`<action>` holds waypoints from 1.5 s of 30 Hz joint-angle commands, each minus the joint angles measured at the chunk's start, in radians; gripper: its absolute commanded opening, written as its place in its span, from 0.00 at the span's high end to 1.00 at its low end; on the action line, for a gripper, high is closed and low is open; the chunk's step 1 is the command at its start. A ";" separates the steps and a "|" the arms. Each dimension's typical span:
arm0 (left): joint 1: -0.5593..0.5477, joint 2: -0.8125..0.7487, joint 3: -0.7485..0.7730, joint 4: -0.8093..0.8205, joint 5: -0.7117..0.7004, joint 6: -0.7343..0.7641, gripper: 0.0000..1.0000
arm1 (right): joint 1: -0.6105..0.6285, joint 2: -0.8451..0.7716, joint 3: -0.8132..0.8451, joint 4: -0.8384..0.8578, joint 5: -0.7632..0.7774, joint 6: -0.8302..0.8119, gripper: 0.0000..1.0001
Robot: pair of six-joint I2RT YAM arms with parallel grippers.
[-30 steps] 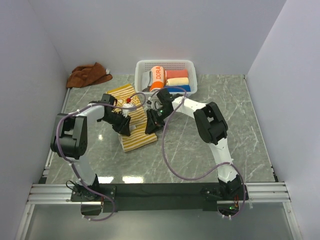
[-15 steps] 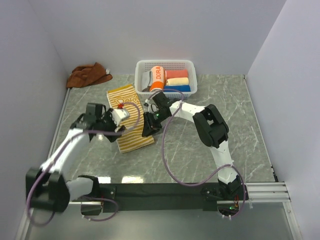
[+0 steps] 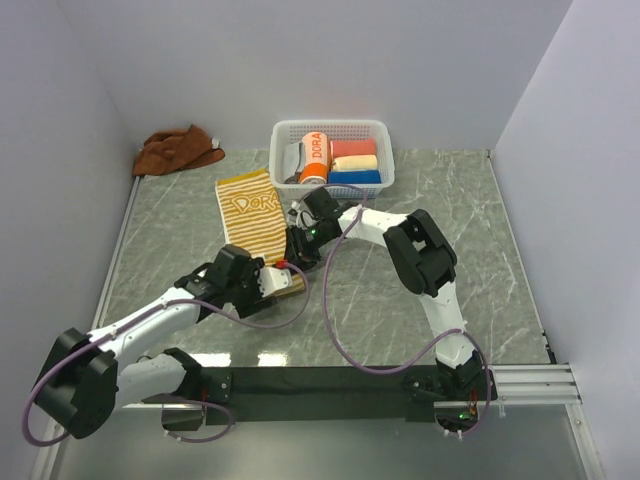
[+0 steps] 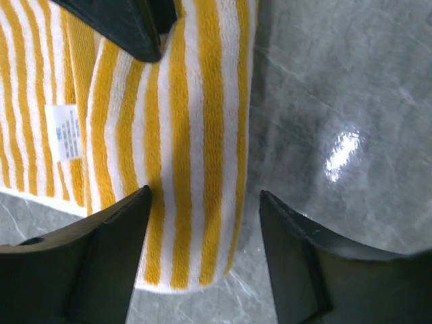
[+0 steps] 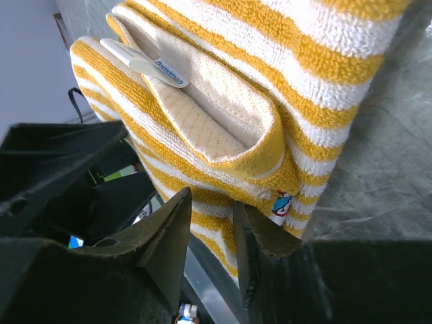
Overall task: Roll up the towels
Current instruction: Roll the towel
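My left gripper (image 4: 204,196) gapes wide over the striped towel (image 4: 196,101), its near end between the jaws. My right gripper (image 5: 212,202) pinches its right edge.

Glossy grey tabletop (image 3: 400,300) veined in white like marble, with soft glare patches (image 3: 262,357) towards the near edge. Enclosed left, far and right by plain pale lilac-white wall panels (image 3: 400,60). Along the near edge, black bar (image 3: 320,382) on silver rails (image 3: 100,385). Even, diffuse lighting.
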 commanded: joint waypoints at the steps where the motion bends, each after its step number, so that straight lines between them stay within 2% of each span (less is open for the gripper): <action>1: -0.016 0.034 -0.010 0.097 0.000 0.013 0.31 | 0.021 0.037 -0.040 -0.017 0.081 0.002 0.61; 4: -0.013 0.131 -0.005 0.102 -0.035 0.004 0.38 | 0.022 0.034 -0.035 -0.017 0.065 0.001 0.62; 6: -0.001 0.198 0.004 0.082 -0.037 0.013 0.47 | 0.019 0.025 -0.052 -0.006 0.052 0.008 0.63; 10: 0.050 0.252 0.049 -0.027 0.075 0.064 0.68 | -0.005 -0.013 -0.090 0.037 0.011 0.024 0.62; 13: 0.107 0.284 0.113 -0.167 0.183 0.114 0.88 | -0.049 -0.076 -0.101 0.043 -0.011 0.004 0.57; 17: 0.191 0.368 0.235 -0.358 0.325 0.186 0.98 | -0.128 -0.219 -0.133 0.031 0.049 -0.120 0.48; 20: 0.245 0.463 0.326 -0.498 0.408 0.228 0.99 | -0.190 -0.337 -0.188 0.011 0.084 -0.229 0.41; 22: 0.280 0.517 0.372 -0.570 0.443 0.242 0.99 | -0.215 -0.425 -0.219 -0.015 0.130 -0.301 0.41; 26: 0.326 0.696 0.518 -0.676 0.517 0.253 0.99 | -0.243 -0.617 -0.390 0.020 0.219 -0.494 0.41; 29: 0.367 0.810 0.605 -0.734 0.547 0.256 0.99 | -0.232 -0.792 -0.519 0.099 0.271 -0.608 0.40; 32: 0.380 0.916 0.693 -0.788 0.548 0.256 0.99 | -0.154 -0.901 -0.582 0.133 0.328 -0.751 0.40; 33: 0.384 0.939 0.710 -0.799 0.544 0.251 0.99 | -0.089 -0.914 -0.589 0.147 0.350 -0.781 0.40; 36: 0.386 1.001 0.766 -0.833 0.528 0.249 0.98 | 0.008 -0.908 -0.589 0.182 0.397 -0.901 0.39; 40: 0.388 1.031 0.773 -0.843 0.497 0.230 0.98 | 0.172 -0.800 -0.532 0.244 0.465 -1.083 0.39; 45: 0.389 1.048 0.756 -0.816 0.466 0.182 0.98 | 0.295 -0.684 -0.527 0.399 0.534 -1.254 0.34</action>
